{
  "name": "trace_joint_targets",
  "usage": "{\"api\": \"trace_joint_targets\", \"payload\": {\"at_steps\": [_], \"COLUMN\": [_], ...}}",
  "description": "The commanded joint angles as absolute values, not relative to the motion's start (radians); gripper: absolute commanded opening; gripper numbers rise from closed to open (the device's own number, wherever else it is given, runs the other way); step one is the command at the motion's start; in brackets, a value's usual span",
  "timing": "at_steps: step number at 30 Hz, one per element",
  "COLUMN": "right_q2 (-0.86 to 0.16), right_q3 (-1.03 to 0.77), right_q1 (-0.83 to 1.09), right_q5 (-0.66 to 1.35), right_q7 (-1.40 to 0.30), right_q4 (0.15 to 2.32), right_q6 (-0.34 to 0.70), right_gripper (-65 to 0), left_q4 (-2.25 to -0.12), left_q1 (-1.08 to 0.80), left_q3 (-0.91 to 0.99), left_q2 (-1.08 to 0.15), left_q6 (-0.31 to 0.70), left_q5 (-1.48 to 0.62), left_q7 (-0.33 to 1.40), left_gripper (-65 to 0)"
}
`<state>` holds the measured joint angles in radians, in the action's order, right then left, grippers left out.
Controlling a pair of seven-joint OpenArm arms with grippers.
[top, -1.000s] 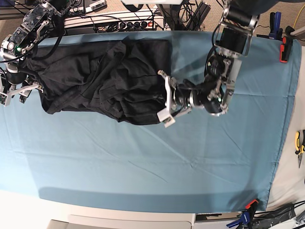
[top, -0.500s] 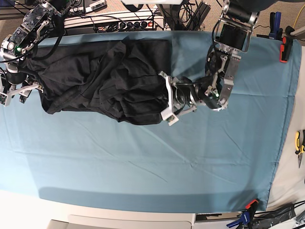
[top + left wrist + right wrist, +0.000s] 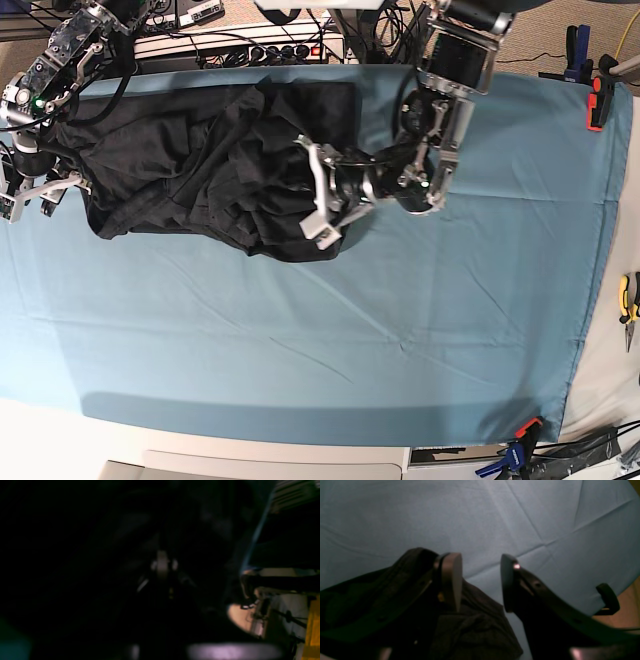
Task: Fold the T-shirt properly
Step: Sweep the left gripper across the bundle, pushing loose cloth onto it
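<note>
My left tool (image 3: 312,196) was closed, grip on cloth unclear; my right tool (image 3: 480,582) stood half open, empty. The T-shirt (image 3: 285,190) lay rumpled across the worktop (image 3: 300,350). Folding well called for pinching one layer and drawing it slowly.

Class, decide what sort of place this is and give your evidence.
Probably a robotics workshop: a robot arm works over a cloth-covered table, with pliers lying to one side.
</note>
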<state>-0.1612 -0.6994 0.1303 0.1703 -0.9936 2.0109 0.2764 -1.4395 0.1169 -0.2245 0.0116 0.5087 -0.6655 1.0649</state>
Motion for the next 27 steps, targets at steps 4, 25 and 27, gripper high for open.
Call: {"api": "trace_joint_targets", "payload": {"at_steps": [4, 25, 27], "right_q2": [-0.178, -0.177, -0.178], "right_q3": [-0.701, -0.701, -0.701], "right_q1": [0.121, 0.121, 0.121], "right_q5": [0.176, 0.194, 0.194], "right_q7": [-0.965, -0.964, -0.961], "right_q4": [2.027, 2.027, 2.027], "right_q6": [0.271, 0.271, 0.271], "right_gripper": [-39.3, -39.3, -39.3], "left_q4": [-1.455, -1.455, -1.455], "left_q1": [0.135, 0.128, 0.143], "left_q3": [-0.312, -0.484, -0.483], "left_q2": [0.025, 0.157, 0.157], "left_q6": [0.516, 0.562, 0.562], "left_q5": [-0.688, -0.635, -0.633], "left_q7": [1.055, 0.974, 0.986], "left_gripper": [-65.0, -65.0, -65.0]}}
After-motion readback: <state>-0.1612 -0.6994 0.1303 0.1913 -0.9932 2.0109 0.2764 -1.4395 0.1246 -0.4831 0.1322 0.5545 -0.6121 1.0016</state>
